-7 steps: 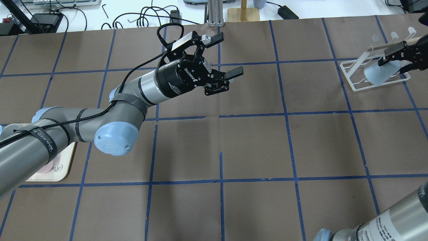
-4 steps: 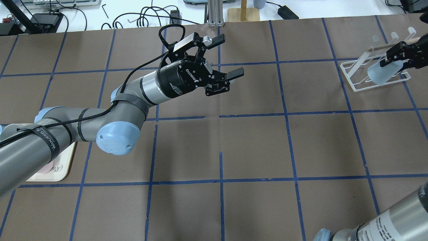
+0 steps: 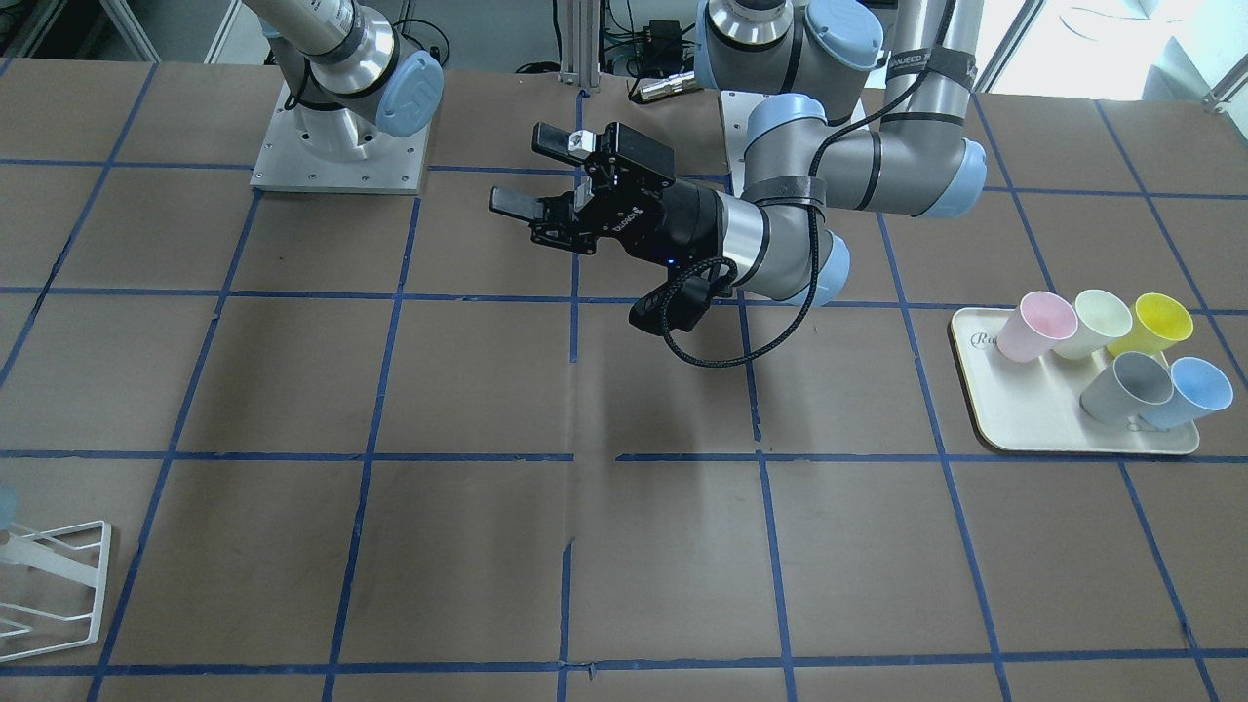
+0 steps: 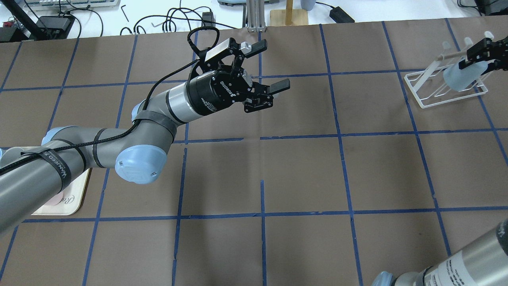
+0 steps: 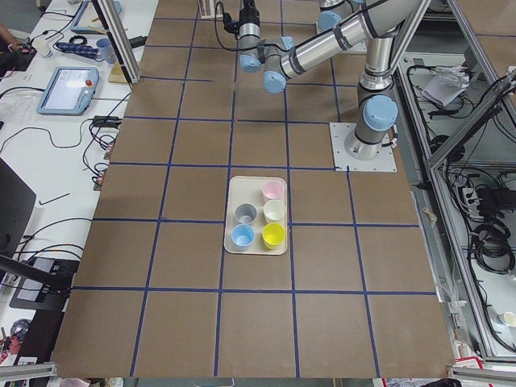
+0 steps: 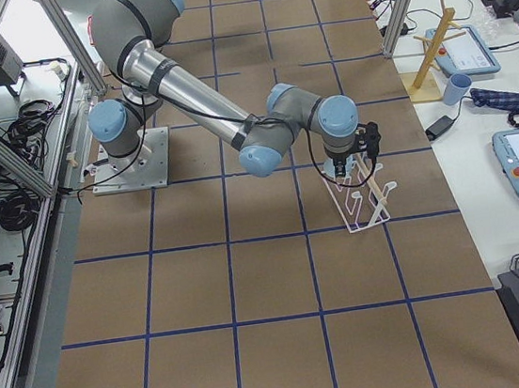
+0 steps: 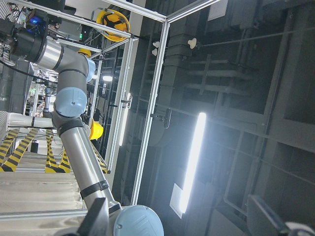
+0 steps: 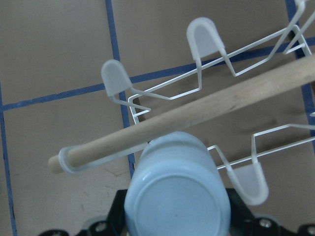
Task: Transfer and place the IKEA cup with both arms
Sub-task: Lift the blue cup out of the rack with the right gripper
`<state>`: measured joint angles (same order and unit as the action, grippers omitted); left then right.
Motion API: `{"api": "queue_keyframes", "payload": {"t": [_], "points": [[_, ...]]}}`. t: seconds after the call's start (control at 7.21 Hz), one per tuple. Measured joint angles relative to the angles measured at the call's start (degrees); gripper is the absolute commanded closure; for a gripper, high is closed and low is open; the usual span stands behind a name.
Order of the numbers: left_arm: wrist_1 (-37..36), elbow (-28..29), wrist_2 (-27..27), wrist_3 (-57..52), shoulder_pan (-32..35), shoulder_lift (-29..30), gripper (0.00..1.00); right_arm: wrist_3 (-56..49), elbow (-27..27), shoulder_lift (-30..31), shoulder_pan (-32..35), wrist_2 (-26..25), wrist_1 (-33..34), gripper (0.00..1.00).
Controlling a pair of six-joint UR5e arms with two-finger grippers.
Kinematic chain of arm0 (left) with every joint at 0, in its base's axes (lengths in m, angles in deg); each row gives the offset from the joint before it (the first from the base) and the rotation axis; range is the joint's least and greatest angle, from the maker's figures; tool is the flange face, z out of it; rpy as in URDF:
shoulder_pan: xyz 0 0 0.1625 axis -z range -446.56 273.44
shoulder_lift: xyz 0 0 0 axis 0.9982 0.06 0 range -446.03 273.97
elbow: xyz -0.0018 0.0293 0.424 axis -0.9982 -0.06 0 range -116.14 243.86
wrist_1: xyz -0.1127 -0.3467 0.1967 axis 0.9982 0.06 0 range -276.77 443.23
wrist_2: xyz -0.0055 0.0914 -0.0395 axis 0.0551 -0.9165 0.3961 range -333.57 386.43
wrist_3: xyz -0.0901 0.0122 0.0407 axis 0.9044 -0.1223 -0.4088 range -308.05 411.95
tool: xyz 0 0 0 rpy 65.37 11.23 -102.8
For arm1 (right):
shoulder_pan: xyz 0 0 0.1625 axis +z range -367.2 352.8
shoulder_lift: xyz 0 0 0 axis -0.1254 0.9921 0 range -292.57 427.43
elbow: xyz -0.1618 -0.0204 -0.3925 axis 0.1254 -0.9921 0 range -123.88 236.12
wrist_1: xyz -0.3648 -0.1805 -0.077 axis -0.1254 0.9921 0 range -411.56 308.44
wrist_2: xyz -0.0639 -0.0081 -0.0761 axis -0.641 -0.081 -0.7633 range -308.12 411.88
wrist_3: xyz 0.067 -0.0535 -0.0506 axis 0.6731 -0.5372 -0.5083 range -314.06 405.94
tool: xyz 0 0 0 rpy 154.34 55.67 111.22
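The IKEA cup [image 4: 460,77], a light blue tumbler, is held tilted over the white wire rack [image 4: 432,95] at the table's far right. My right gripper [image 4: 470,59] is shut on it. In the right wrist view the cup [image 8: 177,196] shows its base, just in front of the rack's wooden dowel [image 8: 206,113]. My left gripper [image 4: 270,65] is open and empty, held in the air over the middle of the table; it also shows in the front-facing view [image 3: 531,173].
A cream tray [image 3: 1033,419] on the robot's left holds a second light blue cup [image 3: 1185,390], a grey cup [image 3: 1126,385], a pink cup [image 3: 1038,327] and two others. Cables and a wooden stand lie beyond the table's far edge.
My right gripper has carried the cup up and towards the far right edge of the overhead view, along the rack. My left arm has barely moved.
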<state>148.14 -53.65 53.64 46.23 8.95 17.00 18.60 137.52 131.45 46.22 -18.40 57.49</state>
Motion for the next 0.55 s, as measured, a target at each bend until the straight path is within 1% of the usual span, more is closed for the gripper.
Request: {"api": "queue_keyframes", "payload": {"t": [0.28, 0.55], "points": [[-0.5, 0.0, 0.1, 0.1, 0.0, 0.0, 0.0, 0.1, -3.0, 0.8, 0.0, 0.0, -3.5, 0.67], [-0.7, 0.1, 0.1, 0.2, 0.0, 0.0, 0.0, 0.4, -3.9, 4.4, 0.5, -0.3, -7.5, 0.71]]}}
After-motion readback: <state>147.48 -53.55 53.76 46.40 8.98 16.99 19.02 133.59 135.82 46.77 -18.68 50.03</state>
